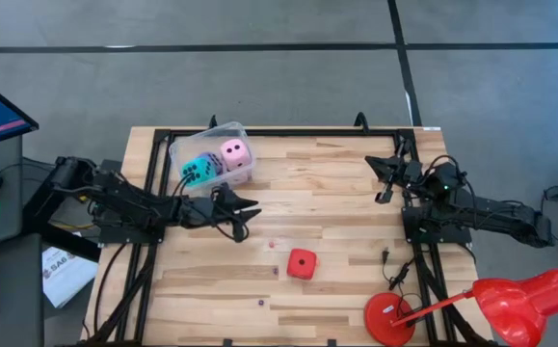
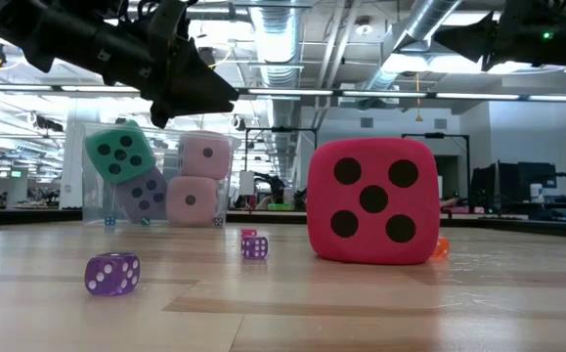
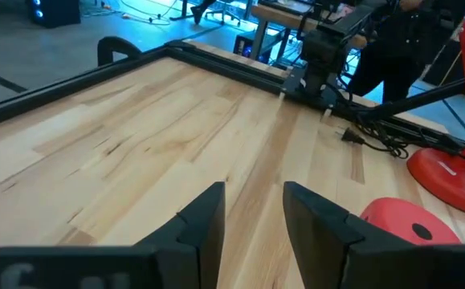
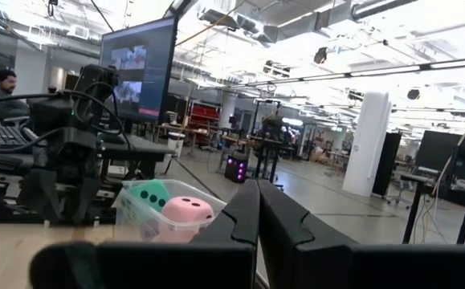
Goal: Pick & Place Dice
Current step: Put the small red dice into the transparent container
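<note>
I am seeing four dice sitting in the tub [image 1: 188, 151]; the red die [image 1: 302, 263] is lying outside it. My left gripper [image 1: 243, 218], slightly parted and empty, is hovering between them.

left arm: reaches from left edge toward frame center | left end effector [image 1: 245, 217]: fingers slightly apart, empty, raised | right arm: folded at right | right end effector [image 1: 382, 180]: fingers pressed together, empty
</note>
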`<action>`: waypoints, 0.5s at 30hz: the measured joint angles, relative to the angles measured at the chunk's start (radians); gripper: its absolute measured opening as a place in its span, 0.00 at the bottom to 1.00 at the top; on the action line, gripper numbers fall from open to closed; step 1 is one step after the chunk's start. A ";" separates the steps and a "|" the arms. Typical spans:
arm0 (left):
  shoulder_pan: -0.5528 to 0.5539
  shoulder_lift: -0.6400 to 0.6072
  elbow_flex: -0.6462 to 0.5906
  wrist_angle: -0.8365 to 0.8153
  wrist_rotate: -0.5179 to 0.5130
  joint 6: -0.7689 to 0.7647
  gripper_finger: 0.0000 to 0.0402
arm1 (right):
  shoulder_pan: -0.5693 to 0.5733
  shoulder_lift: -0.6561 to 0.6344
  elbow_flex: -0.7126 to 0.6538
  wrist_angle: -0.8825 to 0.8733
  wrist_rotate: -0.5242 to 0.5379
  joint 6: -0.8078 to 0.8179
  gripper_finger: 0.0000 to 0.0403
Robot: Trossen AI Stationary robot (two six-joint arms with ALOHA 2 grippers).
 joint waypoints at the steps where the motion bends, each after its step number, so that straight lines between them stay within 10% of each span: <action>1: 0.000 0.000 0.000 0.000 0.000 0.000 0.29 | 0.000 0.000 0.000 -0.001 0.000 0.001 0.00; 15: 0.050 0.000 0.000 0.030 -0.001 0.027 0.29 | 0.002 0.000 0.000 -0.049 -0.002 0.178 0.00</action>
